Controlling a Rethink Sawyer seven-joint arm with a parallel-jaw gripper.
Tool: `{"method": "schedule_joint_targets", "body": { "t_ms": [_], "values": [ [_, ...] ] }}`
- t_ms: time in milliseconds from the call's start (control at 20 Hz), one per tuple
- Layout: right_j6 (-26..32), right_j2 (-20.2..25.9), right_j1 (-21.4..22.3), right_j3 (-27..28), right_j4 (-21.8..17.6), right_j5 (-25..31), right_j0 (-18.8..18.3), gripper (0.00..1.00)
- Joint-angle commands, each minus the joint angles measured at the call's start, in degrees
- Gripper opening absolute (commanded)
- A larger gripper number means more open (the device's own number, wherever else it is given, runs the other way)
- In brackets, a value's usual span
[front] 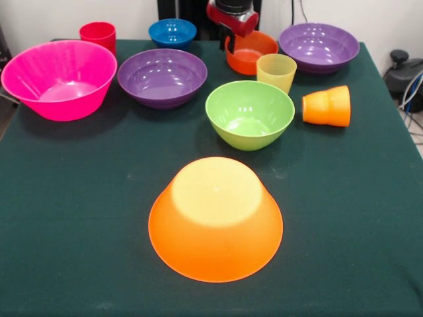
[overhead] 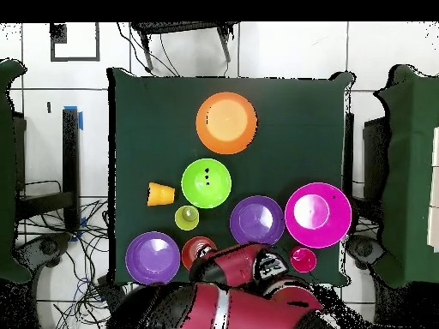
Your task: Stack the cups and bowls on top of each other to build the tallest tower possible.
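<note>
Bowls and cups sit scattered, unstacked, on the worktop (front: 66,218). Gripper (front: 232,39) hangs over the small orange-red bowl (front: 251,53); I cannot tell its jaws' state. Descending there could knock the yellow cup (front: 276,71) just beside it.

- Front view: camera across the table (front: 79,218), facing the robot at the far side, angled down, fairly near; big orange bowl (front: 215,221) nearest the lens
- Overhead view: camera straight above, looking down, farther off; robot base at bottom
- The 2 views share the whole table (overhead: 146,128), turned half round; that bowl (overhead: 226,122) lies toward the top
</note>
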State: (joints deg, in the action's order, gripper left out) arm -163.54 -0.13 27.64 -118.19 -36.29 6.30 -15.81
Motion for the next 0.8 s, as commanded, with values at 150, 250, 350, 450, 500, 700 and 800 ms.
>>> {"method": "schedule_joint_targets", "body": {
  "t_ms": [150,250,350,450,500,700,800],
  "values": [
    [18.0,15.9,1.4,7.5,-5.3,10.2,-12.5,0.0],
    [20.7,18.6,1.9,7.0,-5.7,12.6,-16.0,0.0],
    [23.6,22.0,3.0,6.2,-4.7,16.8,-19.7,0.0],
    [25.0,24.4,4.5,5.5,-3.1,20.3,-21.6,0.0],
    [25.3,25.3,5.2,5.2,-2.4,21.7,-22.3,0.0],
    [26.5,28.9,6.0,5.3,-0.5,25.5,-24.6,0.0],
    [27.1,30.6,6.7,5.3,0.7,27.5,-25.6,0.0]
  ]
}}
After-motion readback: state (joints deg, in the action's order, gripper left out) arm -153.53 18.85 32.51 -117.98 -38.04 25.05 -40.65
